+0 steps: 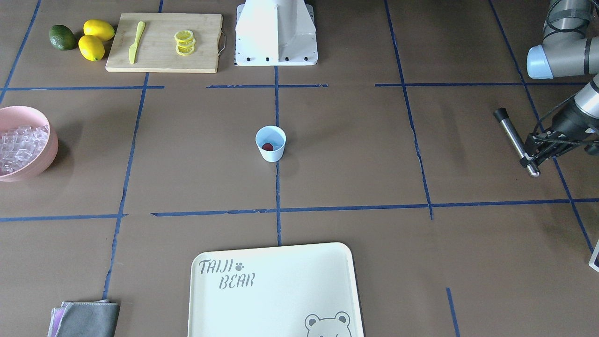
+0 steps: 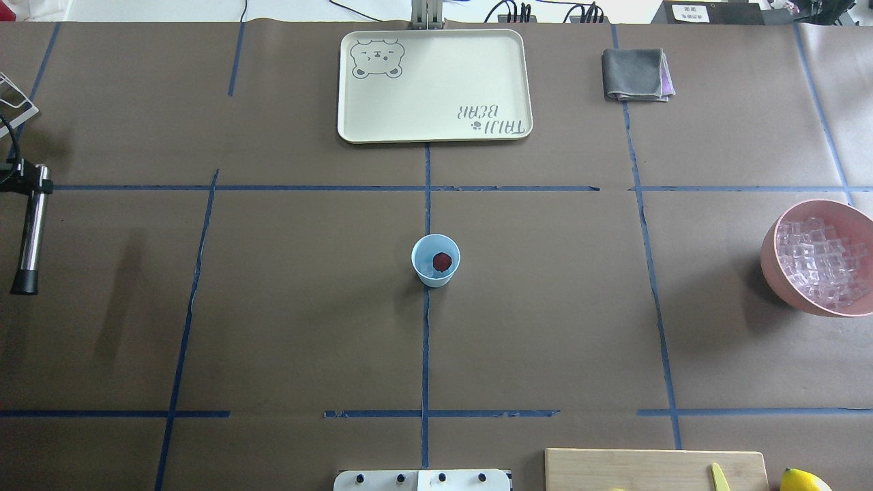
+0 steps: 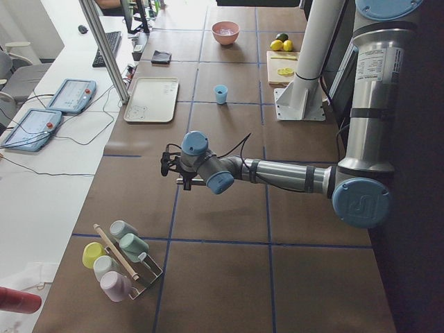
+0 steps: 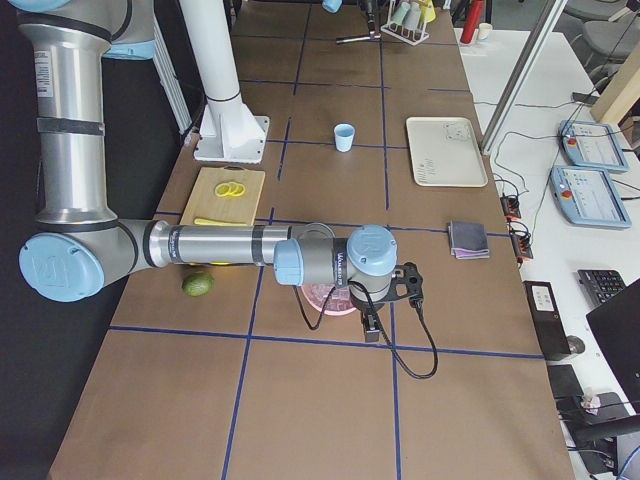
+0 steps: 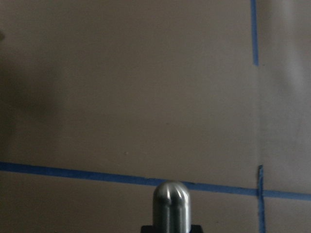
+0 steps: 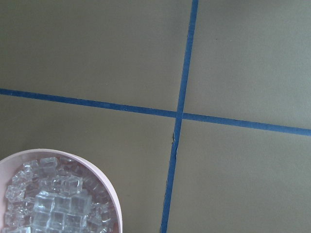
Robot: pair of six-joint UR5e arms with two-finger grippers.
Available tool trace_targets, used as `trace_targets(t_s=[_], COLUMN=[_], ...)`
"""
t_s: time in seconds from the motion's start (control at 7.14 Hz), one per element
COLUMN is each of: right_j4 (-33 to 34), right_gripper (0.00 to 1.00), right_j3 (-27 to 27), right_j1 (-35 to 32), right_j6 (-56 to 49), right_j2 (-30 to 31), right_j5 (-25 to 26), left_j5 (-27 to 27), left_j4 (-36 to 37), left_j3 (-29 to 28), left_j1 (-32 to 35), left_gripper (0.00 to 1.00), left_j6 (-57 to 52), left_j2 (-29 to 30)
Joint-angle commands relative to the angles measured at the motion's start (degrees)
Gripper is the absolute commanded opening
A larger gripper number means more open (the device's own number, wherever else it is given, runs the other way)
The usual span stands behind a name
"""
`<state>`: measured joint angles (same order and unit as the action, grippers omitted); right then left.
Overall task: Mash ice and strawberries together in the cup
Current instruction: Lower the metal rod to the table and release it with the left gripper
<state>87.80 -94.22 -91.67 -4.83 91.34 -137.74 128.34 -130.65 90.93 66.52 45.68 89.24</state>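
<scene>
Left gripper (image 1: 529, 157) fingers clamp a metal masher (image 1: 514, 138), well apart from the cup (image 1: 271, 153) holding the strawberry (image 1: 267, 147). Right gripper (image 4: 388, 302) hangs near the ice (image 6: 53, 204); its fingers' state cannot be told.

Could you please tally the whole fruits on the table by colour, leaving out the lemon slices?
Yellow: 2 lemons
Green: 1 fruit beside the lemons
Red: 1 strawberry, in the cup
Total: 4
</scene>
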Motion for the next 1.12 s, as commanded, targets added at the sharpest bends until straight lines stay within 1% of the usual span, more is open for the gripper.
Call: trace_targets(t_s=[0.0, 0.14, 0.28, 0.56, 0.98], right_j4=[0.0, 0.0, 0.0, 0.0, 0.0], right_gripper=[1.0, 1.0, 1.0, 1.0, 1.0], right_j3=[0.09, 0.17, 0.35, 0.26, 0.26], right_j1=[0.0, 0.0, 0.0, 0.0, 0.0], right_j6=[0.0, 0.0, 0.0, 0.0, 0.0], right_j2=[-0.11, -0.11, -0.11, -0.11, -0.11], right_j5=[0.1, 0.01, 0.01, 0.01, -0.08], left_j5=[-3.07, -4.84, -4.95, -7.4, -6.88], left_j4=[0.57, 0.57, 0.57, 0.39, 0.39], left_j3=[-0.14, -0.84, -2.06, -5.31, -5.24], left_j1=[-0.16, -0.51, -0.52, -0.78, -0.78], left_gripper=[0.0, 0.0, 0.0, 0.0, 0.01], left_j6=[-9.43, -10.77, -11.31, -11.84, -11.23], left_j2=[-4.94, -5.3, -5.31, -4.43, -4.52])
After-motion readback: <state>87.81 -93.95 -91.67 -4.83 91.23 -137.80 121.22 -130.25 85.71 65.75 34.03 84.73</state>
